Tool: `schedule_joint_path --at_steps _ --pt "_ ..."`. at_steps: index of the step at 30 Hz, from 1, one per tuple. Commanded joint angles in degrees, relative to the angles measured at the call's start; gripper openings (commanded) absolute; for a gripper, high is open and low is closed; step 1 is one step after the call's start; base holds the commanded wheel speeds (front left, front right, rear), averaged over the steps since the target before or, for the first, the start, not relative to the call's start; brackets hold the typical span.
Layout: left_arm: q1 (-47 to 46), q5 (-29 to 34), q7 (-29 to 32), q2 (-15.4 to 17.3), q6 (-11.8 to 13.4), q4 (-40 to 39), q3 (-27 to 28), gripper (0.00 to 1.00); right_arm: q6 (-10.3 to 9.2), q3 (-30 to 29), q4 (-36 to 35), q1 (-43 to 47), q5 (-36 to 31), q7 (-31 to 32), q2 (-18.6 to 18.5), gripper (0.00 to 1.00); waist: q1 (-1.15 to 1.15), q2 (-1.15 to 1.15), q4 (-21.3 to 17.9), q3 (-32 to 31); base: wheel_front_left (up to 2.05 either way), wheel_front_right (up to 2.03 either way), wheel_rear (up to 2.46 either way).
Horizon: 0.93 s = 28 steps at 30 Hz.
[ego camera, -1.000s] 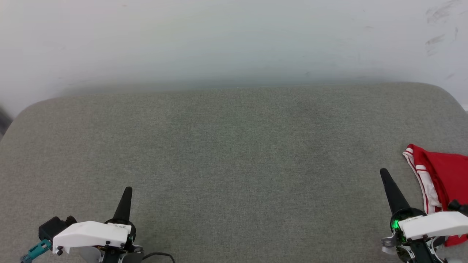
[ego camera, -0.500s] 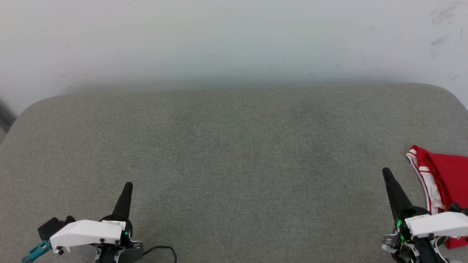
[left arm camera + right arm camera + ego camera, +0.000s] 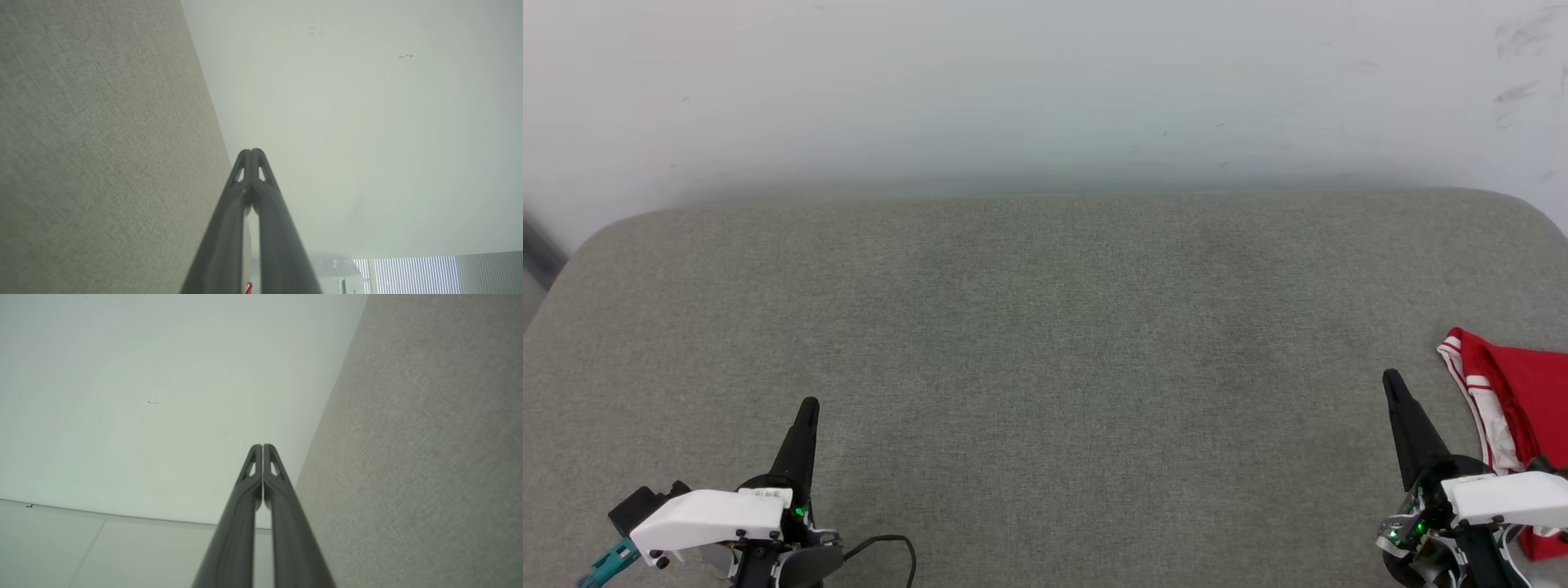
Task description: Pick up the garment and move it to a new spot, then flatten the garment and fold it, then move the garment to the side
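The red garment (image 3: 1523,400), with a white sleeve end and striped trim, lies at the right edge of the grey fabric surface (image 3: 1045,327), partly cut off by the head view's border. My right gripper (image 3: 1392,384) rests just left of it, shut and empty; its tips (image 3: 262,448) press together in the right wrist view. At the lower left my left gripper (image 3: 809,406) is shut with nothing in it, far from the cloth, tips (image 3: 251,152) closed in the left wrist view. A sliver of red garment (image 3: 247,288) peeks between those fingers.
A pale wall (image 3: 1045,90) stands behind the surface's far edge. The surface has rounded corners, and a dark strip (image 3: 535,253) shows past its left side. A black cable (image 3: 890,543) loops beside the left wrist. Window blinds (image 3: 433,273) appear in the left wrist view.
The whole head picture has shifted slightly, so the camera moved. Both grippers sit at about the same height and stay shut. The garment lies where it was.
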Motion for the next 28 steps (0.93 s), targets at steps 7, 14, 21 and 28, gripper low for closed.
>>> schedule_joint_path --at_steps 7,14,21,28 --pt "-1.2 -2.9 1.0 -0.8 -1.2 0.3 1.2 0.00 0.00 -0.4 0.7 -1.4 3.7 0.2 0.3 0.00 0.00 0.00 0.3 0.0 0.00 0.00 0.00" --pt "-1.4 -5.0 1.7 -1.3 -1.9 0.5 1.9 0.00 0.00 -0.7 1.4 -1.5 6.4 0.3 0.4 0.00 0.00 0.00 0.6 0.1 0.00 0.00 0.00" --pt "-1.6 -6.7 2.2 -1.8 -2.5 0.8 2.5 0.00 0.00 -1.0 1.9 -1.8 8.6 0.4 0.5 0.00 0.00 0.00 0.9 0.1 0.00 0.00 0.00" --pt "-1.5 -6.5 2.2 -1.8 -2.4 0.7 2.5 0.00 0.00 -1.0 1.9 -1.7 8.3 0.4 0.5 0.00 0.00 0.00 0.9 0.1 0.00 0.00 0.00"
